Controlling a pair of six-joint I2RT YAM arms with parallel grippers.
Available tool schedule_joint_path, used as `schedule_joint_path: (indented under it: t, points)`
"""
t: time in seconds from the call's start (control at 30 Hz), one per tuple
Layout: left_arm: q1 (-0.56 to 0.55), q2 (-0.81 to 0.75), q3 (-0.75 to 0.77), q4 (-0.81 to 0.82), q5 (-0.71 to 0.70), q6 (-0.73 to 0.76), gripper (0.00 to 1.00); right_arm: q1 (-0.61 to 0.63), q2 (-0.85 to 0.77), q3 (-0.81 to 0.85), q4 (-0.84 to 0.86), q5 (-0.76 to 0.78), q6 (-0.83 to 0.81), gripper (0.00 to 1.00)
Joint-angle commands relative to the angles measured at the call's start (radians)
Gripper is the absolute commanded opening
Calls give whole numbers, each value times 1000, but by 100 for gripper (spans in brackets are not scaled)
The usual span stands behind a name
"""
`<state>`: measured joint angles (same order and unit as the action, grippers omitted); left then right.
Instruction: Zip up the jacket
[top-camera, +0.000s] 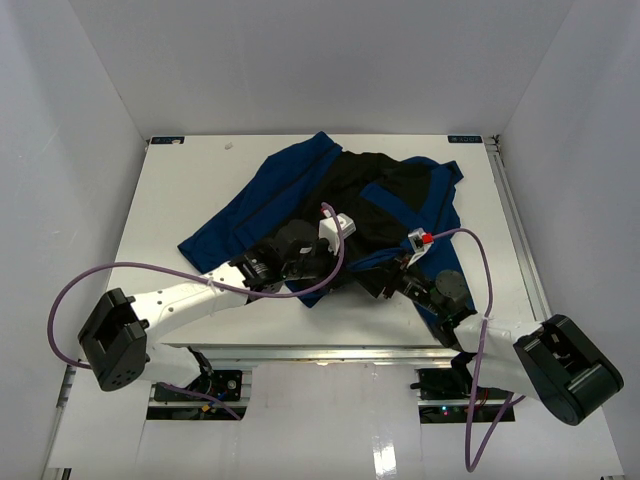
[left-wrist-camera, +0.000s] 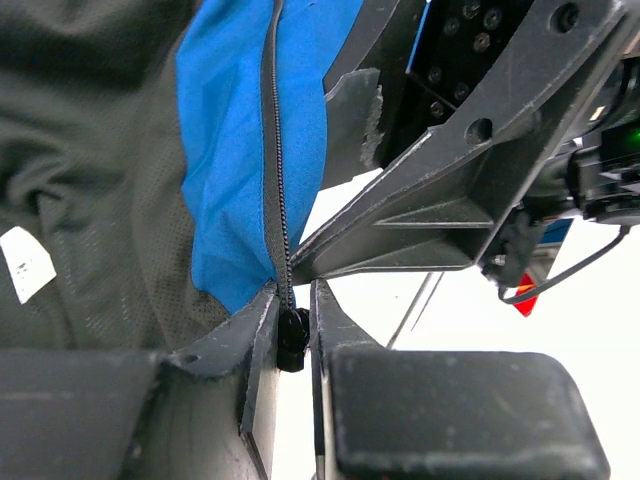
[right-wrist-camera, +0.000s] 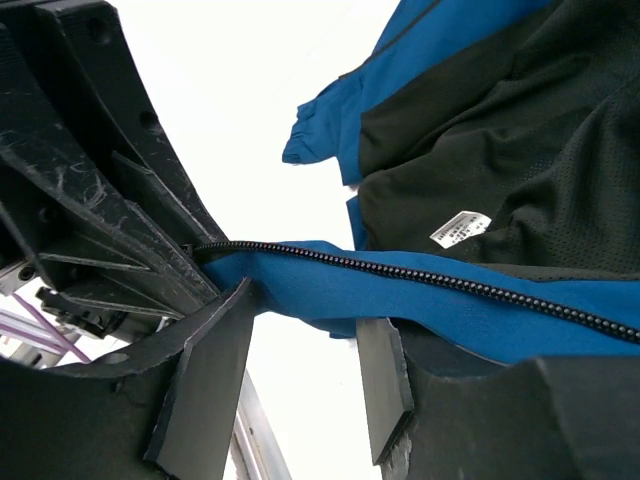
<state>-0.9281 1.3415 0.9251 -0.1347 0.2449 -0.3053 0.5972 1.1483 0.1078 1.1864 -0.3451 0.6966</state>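
Your royal-blue fabric jacket with the black mesh lining (top-camera: 395, 190) lies open, lining up, in the middle of the white table (top-camera: 200, 170). Its bulk stretches diagonally from a blue sleeve (top-camera: 215, 235) at the near left to the far right. The near edge bunches between the two arms.

One blue front edge carries the black zipper teeth (left-wrist-camera: 275, 150). In the left wrist view that line runs straight away from the fingers, up the frame. In the right wrist view it crosses from left to right, sloping slightly down.

A white sewn-in label (right-wrist-camera: 460, 228) sits on the lining just above it.

Your left gripper (left-wrist-camera: 292, 300) is pinched on the black zipper slider (left-wrist-camera: 292, 338) at the bottom end of the teeth, a finger pressed on either side.

Your right gripper (right-wrist-camera: 305, 320) stands with its jaws apart. The blue zipper edge lies across its fingertips, unclamped, just beside the left gripper.
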Motion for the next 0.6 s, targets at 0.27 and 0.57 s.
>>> schedule_joint_path:
  t: [0.27,0.57]
  points:
    - [-5,-28,-76,224,133,-71,33,9,135,-20,498,-140,163,49]
    - [-6,-32,-141,272,152,-88,45,9,168,19,549,-146,175,30]
